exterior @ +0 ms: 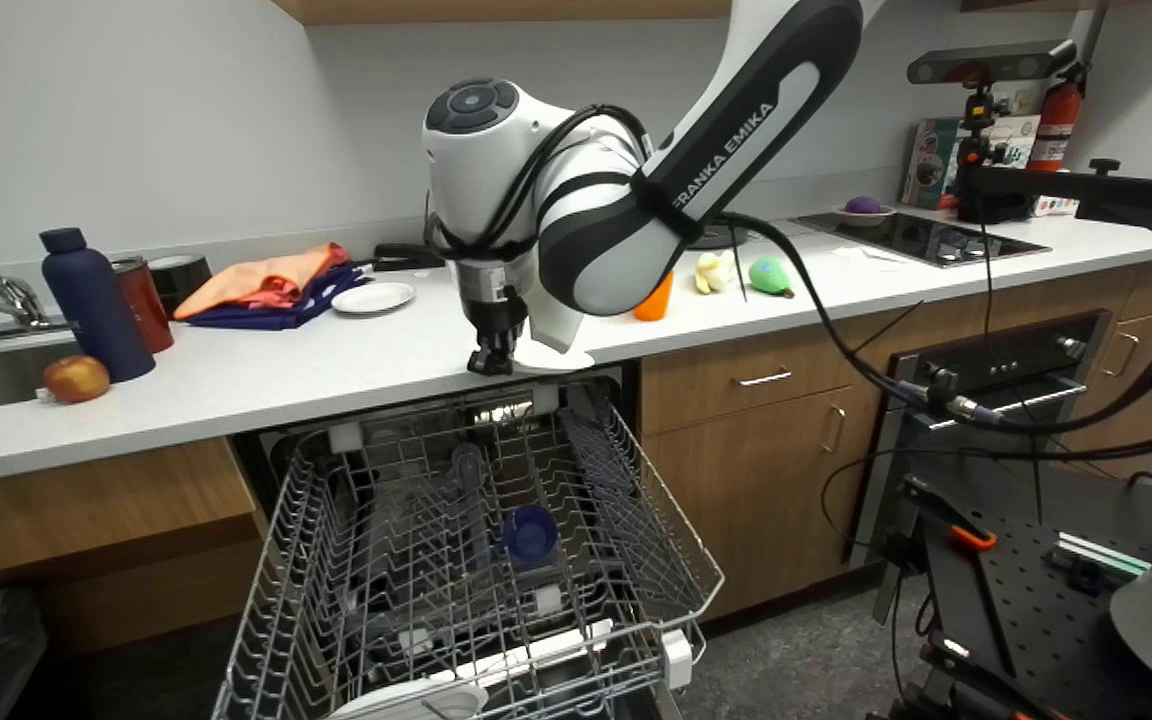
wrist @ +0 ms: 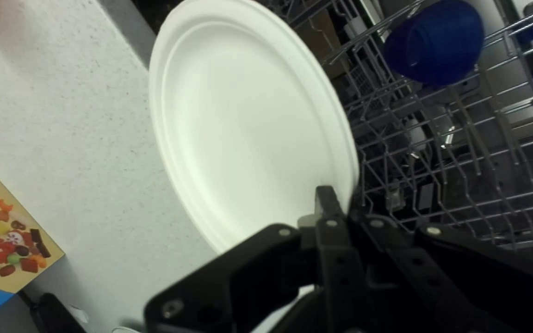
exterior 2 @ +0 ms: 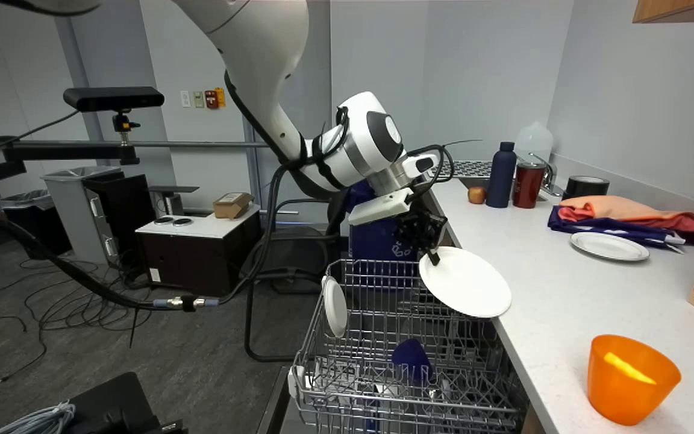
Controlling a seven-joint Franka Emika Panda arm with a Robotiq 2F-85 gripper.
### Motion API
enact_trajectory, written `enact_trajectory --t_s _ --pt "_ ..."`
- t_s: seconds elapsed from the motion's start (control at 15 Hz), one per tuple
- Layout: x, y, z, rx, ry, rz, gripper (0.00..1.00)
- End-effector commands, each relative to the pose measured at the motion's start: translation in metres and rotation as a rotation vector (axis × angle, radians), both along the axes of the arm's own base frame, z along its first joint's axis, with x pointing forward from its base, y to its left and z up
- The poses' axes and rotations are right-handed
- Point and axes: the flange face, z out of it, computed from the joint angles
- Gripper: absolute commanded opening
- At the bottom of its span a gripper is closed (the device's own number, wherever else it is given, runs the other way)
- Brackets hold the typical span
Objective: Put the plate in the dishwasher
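Observation:
My gripper (exterior: 492, 362) is shut on the rim of a plain white round plate (exterior: 554, 358). In an exterior view the plate (exterior 2: 465, 282) hangs tilted beside the counter edge, above the back of the rack, with the gripper (exterior 2: 434, 255) at its upper edge. In the wrist view the plate (wrist: 248, 125) extends from the fingertips (wrist: 340, 203), one finger on its upper face; the other is partly hidden. The dishwasher (exterior: 678, 506) is open with its wire rack pulled out; the rack also shows in an exterior view (exterior 2: 383, 411) and the wrist view (wrist: 437, 182).
Another white plate (exterior 2: 335, 306) stands in the rack's outer end, and a blue cup (exterior: 530, 533) lies in its middle. On the counter are a smaller white plate (exterior: 373, 298), cloths (exterior: 271, 285), a blue bottle (exterior: 96, 305), an apple (exterior: 76, 379) and an orange cup (exterior 2: 627, 386).

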Motion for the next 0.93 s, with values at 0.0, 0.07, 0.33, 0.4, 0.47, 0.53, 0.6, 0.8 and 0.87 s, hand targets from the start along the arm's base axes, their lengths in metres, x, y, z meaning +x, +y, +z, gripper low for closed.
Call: enact_trajectory --t_s 0.0,0.07,0.33,0.4,0.47,0.53,0.6,0.8,0.87 --pt "-0.028 0.007 0.019 0.104 0.05 0.099 0.01" --pt "-0.032 0.011 0.02 0.135 0.076 0.131 0.01" --pt "-0.044 0.019 0.025 0.234 0.177 0.23 0.01" --pt "-0.046 0.02 0.026 0.259 0.204 0.256 0.01" --pt "-0.048 0.022 0.025 0.287 0.236 0.285 0.01" --pt "-0.05 0.022 0.025 0.309 0.27 0.308 0.01" --pt "-0.052 0.021 0.024 0.338 0.314 0.34 0.01" --pt "-0.059 0.013 0.02 0.399 0.454 0.411 0.01" --pt "-0.061 0.009 0.019 0.414 0.498 0.427 0.01"
